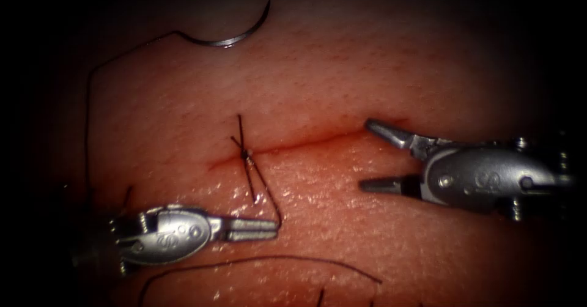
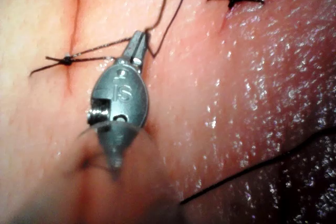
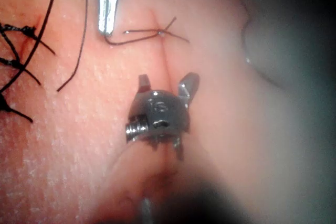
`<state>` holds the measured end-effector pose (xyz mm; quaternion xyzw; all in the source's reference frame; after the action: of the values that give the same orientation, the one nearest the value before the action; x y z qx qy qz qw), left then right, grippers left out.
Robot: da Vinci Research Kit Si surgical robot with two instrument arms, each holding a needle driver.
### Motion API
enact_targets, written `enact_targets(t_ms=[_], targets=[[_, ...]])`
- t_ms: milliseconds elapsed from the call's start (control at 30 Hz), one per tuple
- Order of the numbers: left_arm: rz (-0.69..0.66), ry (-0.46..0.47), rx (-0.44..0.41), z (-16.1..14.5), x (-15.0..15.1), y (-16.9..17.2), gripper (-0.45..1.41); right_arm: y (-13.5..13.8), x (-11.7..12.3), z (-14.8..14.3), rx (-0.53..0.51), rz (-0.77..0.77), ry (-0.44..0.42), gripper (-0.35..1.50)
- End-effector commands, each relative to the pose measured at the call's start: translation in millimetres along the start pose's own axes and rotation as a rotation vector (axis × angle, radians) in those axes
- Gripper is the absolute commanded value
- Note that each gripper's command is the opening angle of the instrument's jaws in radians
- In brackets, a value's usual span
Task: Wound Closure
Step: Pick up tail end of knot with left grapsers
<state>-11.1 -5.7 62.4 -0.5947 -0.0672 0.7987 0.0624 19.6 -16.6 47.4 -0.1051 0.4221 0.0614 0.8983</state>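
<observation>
Endoscope view: needle (image 1: 229,35) free on tissue (image 1: 379,68) beyond the cut (image 1: 306,142), lying crosswise, tips curving up. My left hand (image 1: 269,227) pinches thread (image 1: 269,191) beside the knot (image 1: 246,154). My right hand (image 1: 370,154) gapes wide, empty.

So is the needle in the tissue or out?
Out. The needle lies free on the tissue, above the cut, with its whole curve showing; neither hand holds it.
</observation>
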Motion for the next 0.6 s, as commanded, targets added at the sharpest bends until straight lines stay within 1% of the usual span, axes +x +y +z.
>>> enact_targets(t_ms=[33,100,233,300,367,433,467,600], targets=[[0.0,-0.012,-0.012,0.5,-0.3,-0.3,-0.45,0.0,0.2,1.0,0.007,-0.002,0.004,1.4],[-0.001,-0.021,-0.046,0.3,-0.3,-0.3,-0.45,-0.4,0.2,1.2,0.018,-0.006,0.006,1.4],[-0.003,-0.018,-0.051,-0.2,-0.1,-0.4,-0.45,-0.9,0.2,1.7,0.04,-0.012,0.019,1.4],[-0.01,-0.013,-0.058,-0.8,0.4,-0.8,-0.45,-1.7,0.5,2.6,0.065,-0.017,0.044,1.4],[-0.019,-0.01,-0.048,-1.7,1.1,-1.3,-0.45,-2.6,0.9,3.7,0.089,-0.025,0.07,1.4],[-0.027,-0.005,-0.027,-3.1,2.2,-1.9,-0.45,-3.5,1.1,5.5,0.097,-0.027,0.106,1.4],[-0.027,-0.005,-0.027,-3.1,2.2,-1.9,-0.45,-3.5,1.1,5.5,0.097,-0.027,0.106,1.4],[-0.03,-0.001,-0.007,-4.8,3.3,-2.5,-0.45,-4.4,1.1,7.7,0.11,-0.023,0.131,1.4]])
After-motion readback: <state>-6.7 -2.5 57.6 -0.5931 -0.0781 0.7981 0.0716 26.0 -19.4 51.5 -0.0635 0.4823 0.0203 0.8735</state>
